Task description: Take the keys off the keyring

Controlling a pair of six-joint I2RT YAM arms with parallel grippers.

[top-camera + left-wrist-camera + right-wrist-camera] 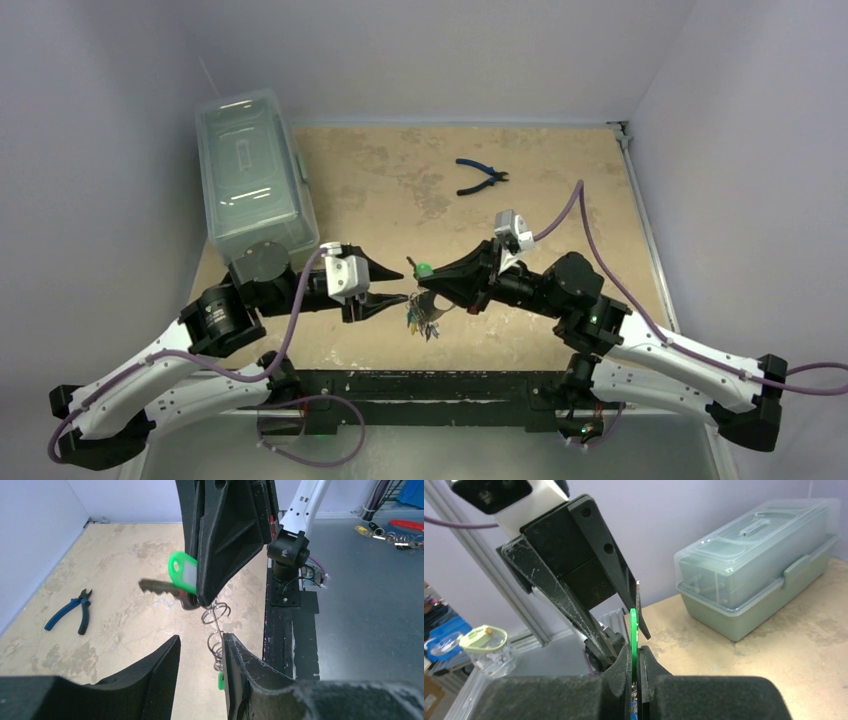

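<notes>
My right gripper (420, 284) is shut on a green key tag (633, 627) and holds the bunch above the table. In the left wrist view the green tag (181, 570) and a dark key blade (155, 586) stick out of the right gripper (202, 599). Silver wire loops of the keyring (216, 645) hang below it, with another green piece (220, 681) lower down. The other keys (425, 320) dangle beneath. My left gripper (200, 641) is open. The loops hang just beyond its fingertips, near the right finger (240, 665). It also shows in the top view (404, 284).
Blue-handled pliers (482, 177) lie at the far middle of the tan table (560, 200). A clear lidded box (250, 175) stands at the far left, also in the right wrist view (759, 565). The table's black front edge (420, 380) runs below the grippers.
</notes>
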